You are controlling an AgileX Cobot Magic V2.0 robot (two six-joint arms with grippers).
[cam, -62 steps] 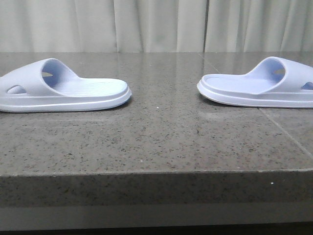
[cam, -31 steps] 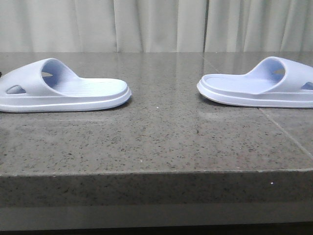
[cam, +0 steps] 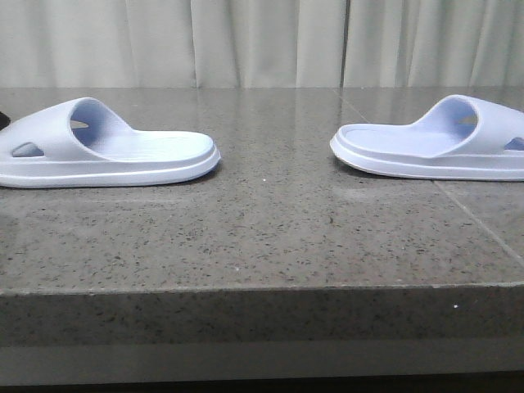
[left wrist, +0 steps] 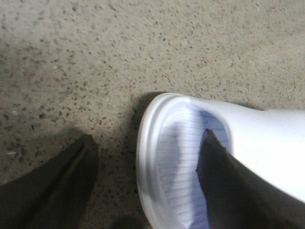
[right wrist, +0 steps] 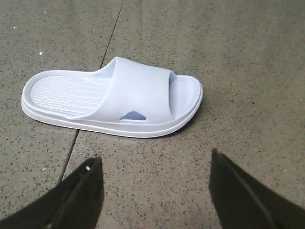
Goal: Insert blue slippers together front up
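Two pale blue slippers lie flat on the stone table, soles down. The left slipper (cam: 106, 151) has its strap toward the left edge, and the right slipper (cam: 434, 143) has its strap toward the right. My left gripper (left wrist: 148, 135) is open and straddles the rim at the strap end of the left slipper (left wrist: 181, 162). One of its fingers (left wrist: 228, 191) is over the ridged footbed, the other over the table. My right gripper (right wrist: 156, 156) is open and empty, a short way off from the right slipper (right wrist: 114, 95).
The grey speckled stone table (cam: 270, 237) has its front edge near me. A seam (cam: 475, 221) runs through it on the right, under the right slipper. A pale curtain (cam: 262, 41) hangs behind. Bare stone separates the two slippers.
A dark sliver of my left arm has crept into the front view's left edge beside the left slipper. Neither slipper has moved.
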